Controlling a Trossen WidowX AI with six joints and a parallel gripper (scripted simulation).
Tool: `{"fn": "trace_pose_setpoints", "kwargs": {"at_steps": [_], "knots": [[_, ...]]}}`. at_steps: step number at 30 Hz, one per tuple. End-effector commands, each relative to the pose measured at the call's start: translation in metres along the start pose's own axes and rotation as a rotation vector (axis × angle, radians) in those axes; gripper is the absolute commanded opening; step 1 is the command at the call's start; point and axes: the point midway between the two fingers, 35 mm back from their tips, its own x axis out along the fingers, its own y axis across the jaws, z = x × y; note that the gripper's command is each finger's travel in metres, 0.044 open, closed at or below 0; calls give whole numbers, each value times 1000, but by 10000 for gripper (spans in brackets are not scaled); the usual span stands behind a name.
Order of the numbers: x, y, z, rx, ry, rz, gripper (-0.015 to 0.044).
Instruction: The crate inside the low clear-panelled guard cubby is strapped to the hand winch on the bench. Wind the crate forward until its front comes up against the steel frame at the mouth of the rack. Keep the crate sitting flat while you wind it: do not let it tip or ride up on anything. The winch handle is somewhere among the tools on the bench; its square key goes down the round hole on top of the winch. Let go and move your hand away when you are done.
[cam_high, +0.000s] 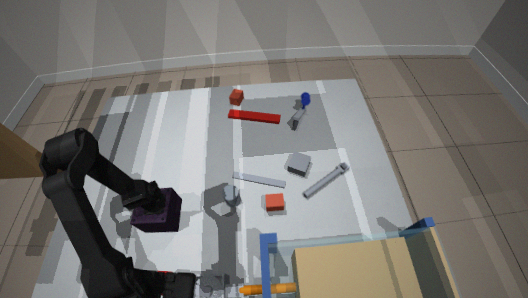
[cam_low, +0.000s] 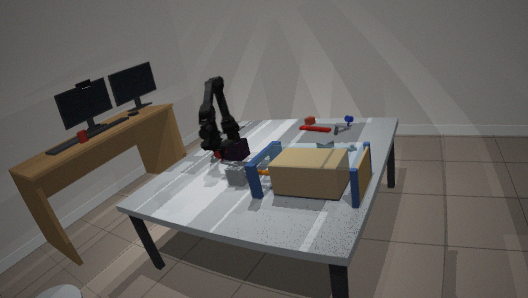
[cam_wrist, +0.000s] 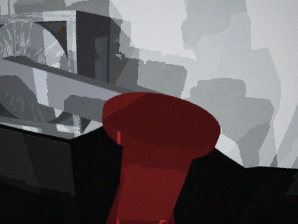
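My gripper (cam_wrist: 152, 123) (cam_low: 218, 154) is shut on the red grip (cam_wrist: 160, 120) of the winch handle. The handle's grey arm (cam_wrist: 60, 90) runs left across the winch in the wrist view; its key end is out of frame, so I cannot tell how it sits in the hole. The grey winch (cam_high: 212, 286) (cam_low: 237, 176) stands before the cubby mouth. The tan crate (cam_high: 350, 265) (cam_low: 310, 175) sits flat. An orange strap or rod (cam_high: 250, 289) (cam_low: 263, 172) runs to it. A gap shows between its front and the blue mouth frame (cam_high: 265, 260) (cam_low: 254, 180).
The purple arm base (cam_high: 170, 215) stands left. Behind lie an orange block (cam_high: 274, 202), a grey wrench (cam_high: 325, 181), a flat bar (cam_high: 260, 180), a grey block (cam_high: 299, 164), a small cylinder (cam_high: 231, 195), a red bar (cam_high: 254, 117) and a blue-knobbed tool (cam_high: 305, 99).
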Motion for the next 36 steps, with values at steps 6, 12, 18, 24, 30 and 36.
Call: {"fn": "trace_pose_setpoints", "kwargs": {"at_steps": [6, 12, 18, 24, 30, 36], "knots": [[-3, 2, 27, 9, -41, -2, 0], [-3, 4, 36, 9, -42, -1, 0], [-4, 10, 51, 9, -44, -1, 0], [-5, 15, 59, 9, -44, 0, 0], [-5, 20, 67, 9, -45, 0, 0], [-6, 26, 74, 9, -46, 1, 0]]}}
